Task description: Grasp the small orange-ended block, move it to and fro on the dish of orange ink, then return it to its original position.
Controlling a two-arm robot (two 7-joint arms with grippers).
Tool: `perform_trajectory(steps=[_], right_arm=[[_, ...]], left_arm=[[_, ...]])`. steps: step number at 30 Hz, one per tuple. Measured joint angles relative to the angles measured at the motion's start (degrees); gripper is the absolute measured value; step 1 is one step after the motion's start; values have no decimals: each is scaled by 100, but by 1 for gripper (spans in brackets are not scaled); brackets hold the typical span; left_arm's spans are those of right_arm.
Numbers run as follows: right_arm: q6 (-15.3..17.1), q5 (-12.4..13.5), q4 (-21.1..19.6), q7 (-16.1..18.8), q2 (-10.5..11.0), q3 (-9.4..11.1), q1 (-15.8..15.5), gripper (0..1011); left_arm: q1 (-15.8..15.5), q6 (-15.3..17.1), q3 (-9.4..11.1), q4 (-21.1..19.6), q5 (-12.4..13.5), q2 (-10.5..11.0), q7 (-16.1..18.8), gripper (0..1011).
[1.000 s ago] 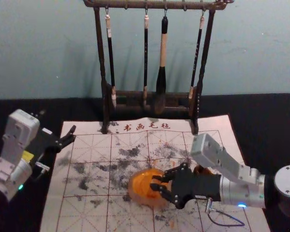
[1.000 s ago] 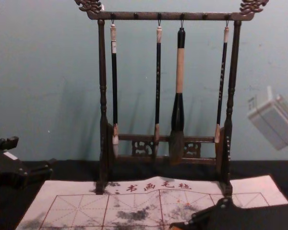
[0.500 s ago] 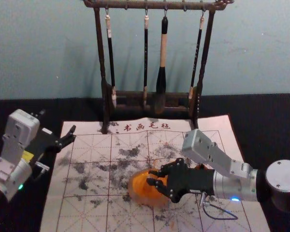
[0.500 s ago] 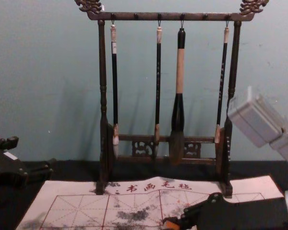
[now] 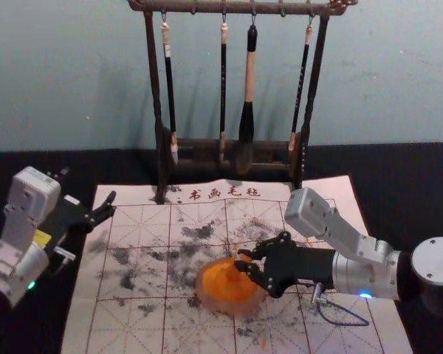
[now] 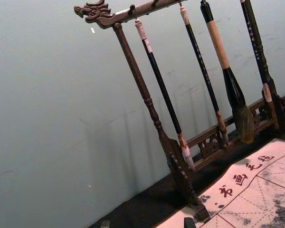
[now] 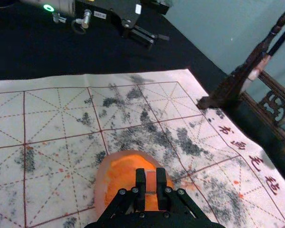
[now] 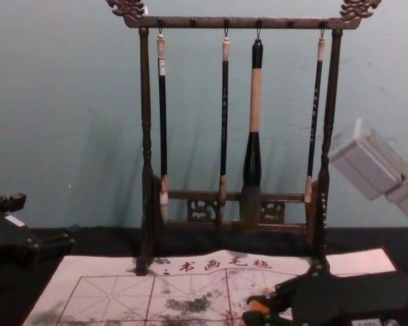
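My right gripper reaches over the right part of the round dish of orange ink in the head view. In the right wrist view my right gripper is shut on the small block, held between the two fingertips above the dish. The chest view shows the block's orange end at the tips of my right gripper. My left gripper stays parked at the left of the mat, its fingers spread apart.
The ink-stained calligraphy mat lies under the dish on the black table. A dark wooden rack with several hanging brushes stands at the mat's back edge.
Over the dish, my right gripper moved left and then back a little to the right, carrying the block. The left arm and the dish have stayed in place.
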Motion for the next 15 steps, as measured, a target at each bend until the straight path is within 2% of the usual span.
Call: perform_trajectory(steps=[15], right_arm=[[177,47,-369,-4,298,147,-210,104]], left_arm=[[0,0,0,0,0,0,0,1001]])
